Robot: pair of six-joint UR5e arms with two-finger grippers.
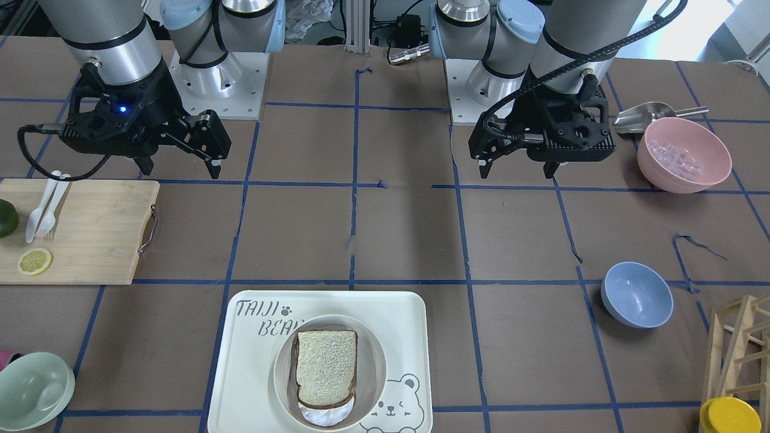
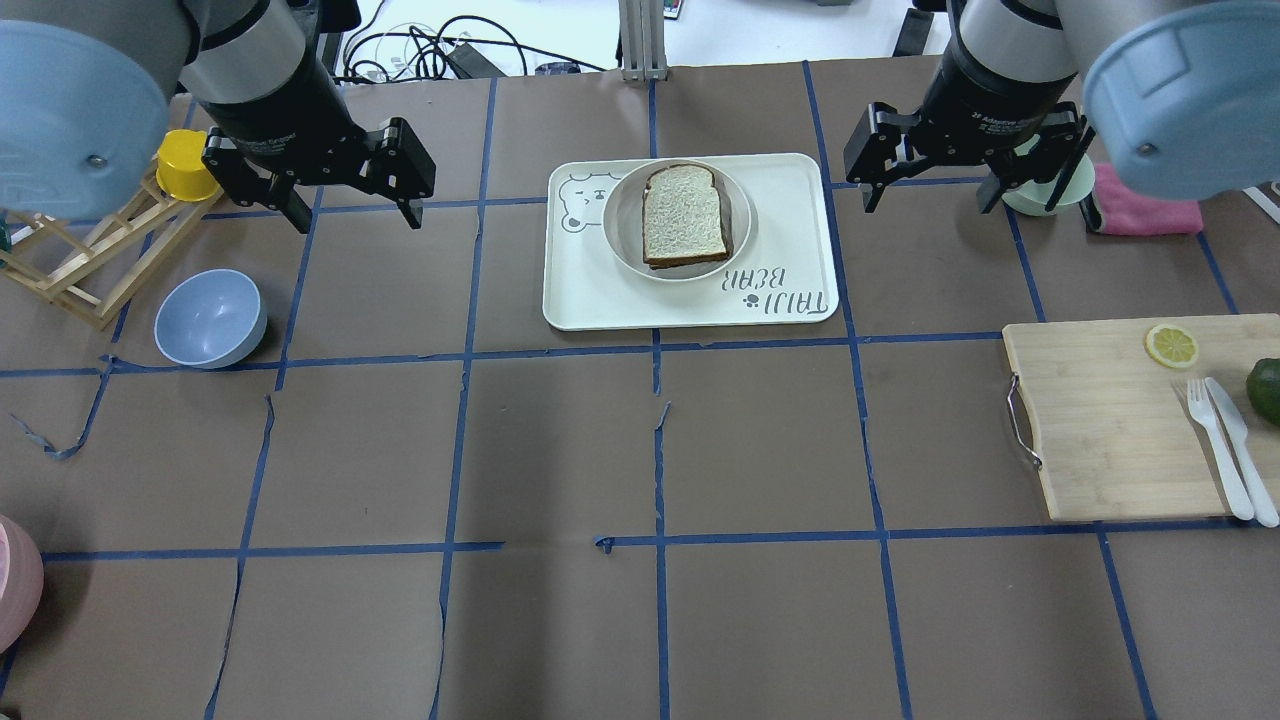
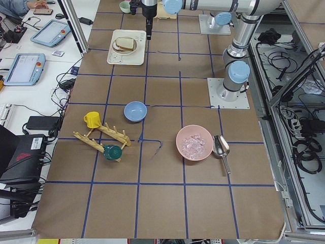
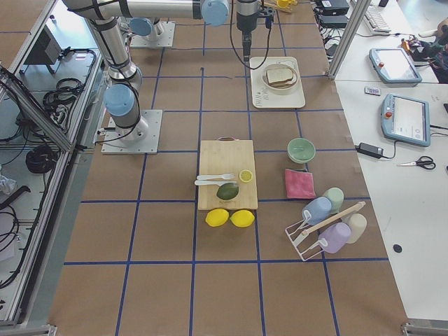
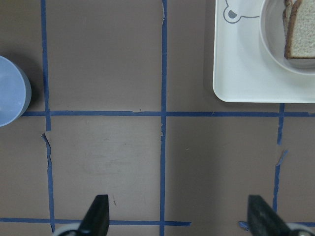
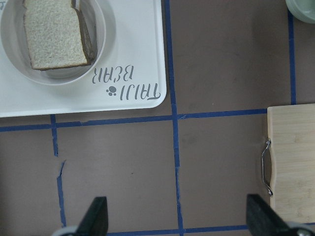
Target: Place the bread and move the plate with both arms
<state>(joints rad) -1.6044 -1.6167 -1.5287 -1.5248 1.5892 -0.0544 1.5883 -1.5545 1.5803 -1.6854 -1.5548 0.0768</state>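
The bread [image 2: 684, 214], a white slice with a dark brown crust, lies flat in the round cream plate [image 2: 622, 215]. The plate stands on the bear tray [image 2: 590, 290] at the table's far middle. The edge of another slice shows under the bread [image 1: 325, 367]. My left gripper [image 2: 356, 222] hovers open and empty to the left of the tray. My right gripper [image 2: 929, 205] hovers open and empty to the right of it. The left wrist view shows the bread [image 5: 301, 29] at its top right. The right wrist view shows the bread [image 6: 51, 34] at its top left.
A blue bowl [image 2: 210, 318], a wooden rack [image 2: 90, 260] and a yellow cup [image 2: 185, 178] are on the left. A cutting board [image 2: 1120, 420] with cutlery and a lemon slice, a green bowl [image 1: 33, 391] and a pink cloth [image 2: 1145, 212] are on the right. A pink bowl [image 1: 684, 154] stands near the left arm's base.
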